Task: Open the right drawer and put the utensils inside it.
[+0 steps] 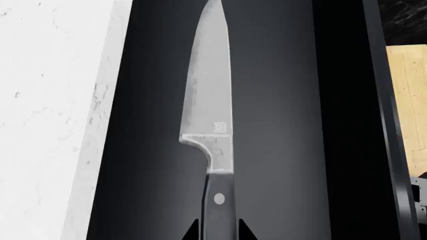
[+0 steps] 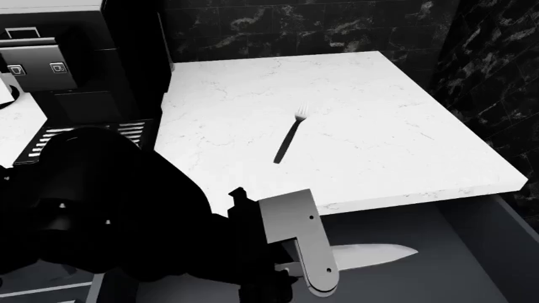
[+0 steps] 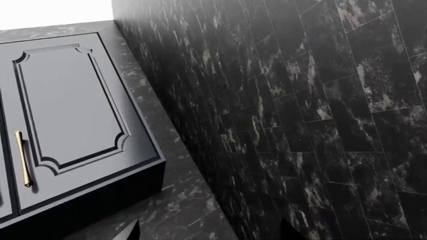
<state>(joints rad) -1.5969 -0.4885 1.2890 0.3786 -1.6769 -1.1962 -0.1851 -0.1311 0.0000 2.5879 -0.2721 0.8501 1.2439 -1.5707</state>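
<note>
The right drawer [image 2: 438, 221] stands pulled out under the counter, and its dark grey inside [image 1: 287, 150] shows in the left wrist view. The knife [image 1: 210, 100], silver blade and black riveted handle, lies lengthwise over the drawer's floor; its blade [image 2: 375, 255] points right in the head view. My left gripper [image 1: 219, 233] is shut on the knife's handle, one fingertip [image 1: 192, 233] tight on each side. The fork [image 2: 289, 137] lies on the white counter, tines away from me. My right gripper [image 3: 208, 235] is open and empty, facing a wall, out of the head view.
The white marble counter [image 2: 379, 113] overhangs the drawer's back part. A black appliance [image 2: 76, 69] stands at the counter's left. Black marble tiles [image 3: 320, 100] and a grey cabinet door [image 3: 73, 110] with a brass handle [image 3: 23, 157] fill the right wrist view. Wooden floor [image 1: 408, 100] shows beyond the drawer front.
</note>
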